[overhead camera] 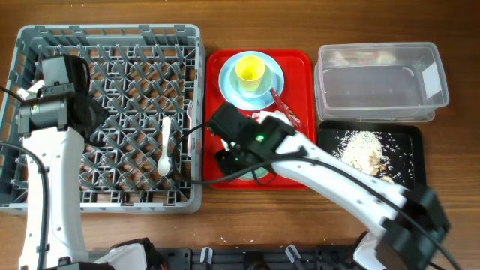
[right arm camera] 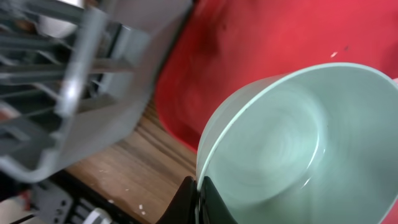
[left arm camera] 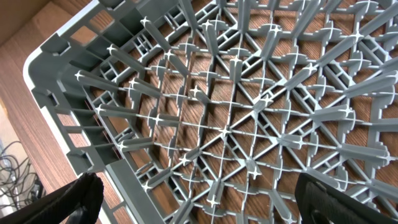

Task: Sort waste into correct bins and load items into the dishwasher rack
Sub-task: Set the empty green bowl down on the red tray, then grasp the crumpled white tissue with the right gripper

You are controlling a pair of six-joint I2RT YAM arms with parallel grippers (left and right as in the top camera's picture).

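Bottom centre, the right gripper (right arm camera: 200, 198) pinches the pale green bowl (right arm camera: 298, 143) by its rim; the left gripper (left arm camera: 205, 205) hangs spread wide above the dishwasher rack (left arm camera: 224, 93).

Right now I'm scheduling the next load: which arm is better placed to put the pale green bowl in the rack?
Right. Its jaws pinch the rim of the pale green bowl above the red tray, beside the dishwasher rack. The left arm hangs over the rack's far side, jaws open and empty.
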